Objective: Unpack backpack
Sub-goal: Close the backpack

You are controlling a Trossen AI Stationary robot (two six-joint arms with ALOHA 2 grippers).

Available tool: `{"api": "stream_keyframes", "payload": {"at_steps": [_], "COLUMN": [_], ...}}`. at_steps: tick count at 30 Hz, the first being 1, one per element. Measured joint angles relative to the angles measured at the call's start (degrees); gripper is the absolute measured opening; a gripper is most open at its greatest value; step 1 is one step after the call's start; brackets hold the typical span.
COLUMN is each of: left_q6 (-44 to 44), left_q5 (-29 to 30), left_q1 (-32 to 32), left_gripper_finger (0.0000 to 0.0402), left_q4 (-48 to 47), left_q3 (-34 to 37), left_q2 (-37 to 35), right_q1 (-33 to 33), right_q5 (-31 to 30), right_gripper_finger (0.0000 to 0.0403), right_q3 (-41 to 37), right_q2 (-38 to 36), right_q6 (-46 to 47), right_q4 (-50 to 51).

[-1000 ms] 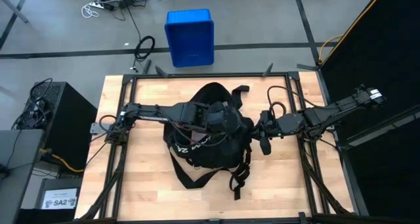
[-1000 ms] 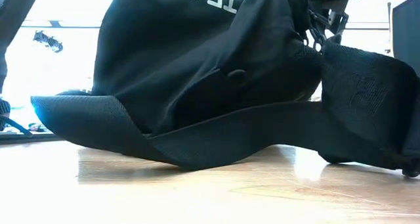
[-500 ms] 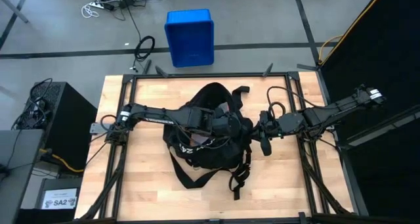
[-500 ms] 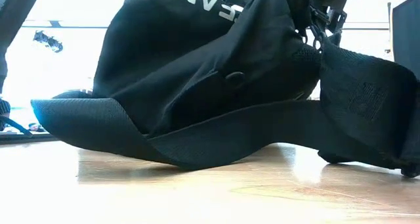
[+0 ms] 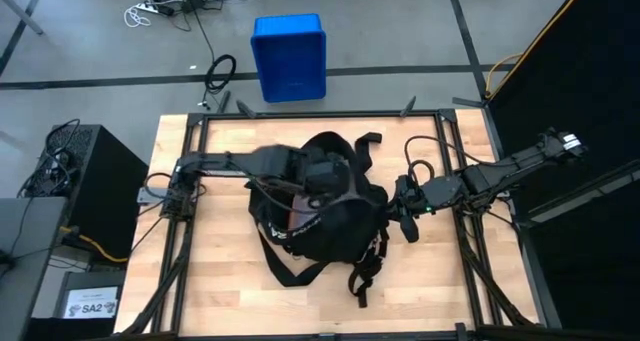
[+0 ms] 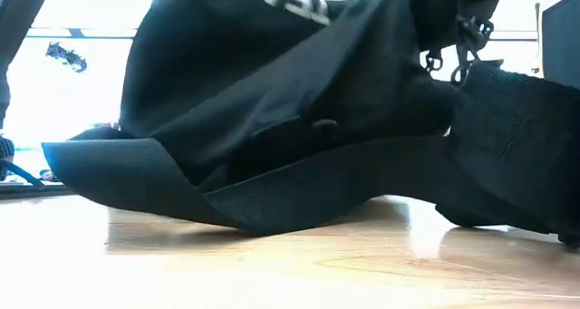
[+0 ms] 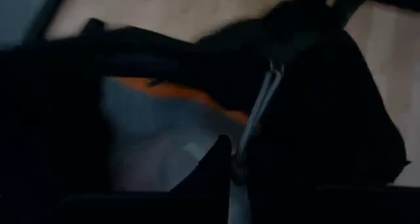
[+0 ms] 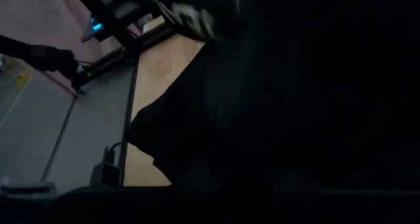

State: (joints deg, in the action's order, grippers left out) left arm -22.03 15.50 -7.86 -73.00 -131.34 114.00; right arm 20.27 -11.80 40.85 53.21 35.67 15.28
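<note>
Backpack [image 5: 325, 206] sat mid-table [image 5: 215, 281], straps trailing toward the near edge. High view: left gripper [image 5: 325, 171] was on top of the pack at its opening; right gripper [image 5: 405, 213] was touching the pack's right side. Fingers were partly hidden by fabric; both grippers were shut, but can't tell whether either held anything.

Low view only: pack [image 6: 299, 110] bulged up off the wood, white lettering partly visible near the top, wide strap [image 6: 136, 168] curving up off the tabletop, buckle hardware [image 6: 467, 37] hanging upper right.

Left wrist view only: looked into the pack interior, grey lining [image 7: 154, 145] w/ an orange edge [image 7: 190, 96] and a pale zipper line [image 7: 259, 109]. Right wrist view was mostly black fabric [image 8: 295, 92], w/ table edge and floor beyond.

Table was light wood w/ a black frame. Room: grey floor, blue crate [image 5: 289, 56] beyond the far edge, cables [image 5: 170, 1] on the floor, black box [image 5: 85, 176] left of the table.
</note>
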Motion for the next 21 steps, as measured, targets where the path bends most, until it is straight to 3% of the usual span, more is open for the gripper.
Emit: {"api": "stream_keyframes", "payload": {"at_steps": [2,7,17,21], "left_q6": [-0.57,-3.15,-2.41,-2.10], "left_q5": [1.44,3.21,1.79,-0.56], "left_q1": [-0.05,0.25,1.43,1.92], "left_gripper_finger": [0.0002,0.0001,0.0000,0.0000], "left_q4": [-7.73,-16.10,-15.48,-15.39], "left_q3": [-3.63,-0.60,2.52,7.66], "left_q2": [-0.04,-4.27,-7.47,-8.36], "right_q1": [1.10,3.47,11.20,15.92], "right_q5": [-0.19,-0.36,-1.16,-4.47], "right_gripper_finger": [0.0000,0.0000,0.0000,0.0000], "right_q3": [0.18,0.18,0.16,0.05], "right_q2": [0.00,-0.07,-0.16,-0.67], "right_q6": [0.80,2.38,11.07,14.10], "right_q4": [0.34,0.71,7.70,12.30]}}
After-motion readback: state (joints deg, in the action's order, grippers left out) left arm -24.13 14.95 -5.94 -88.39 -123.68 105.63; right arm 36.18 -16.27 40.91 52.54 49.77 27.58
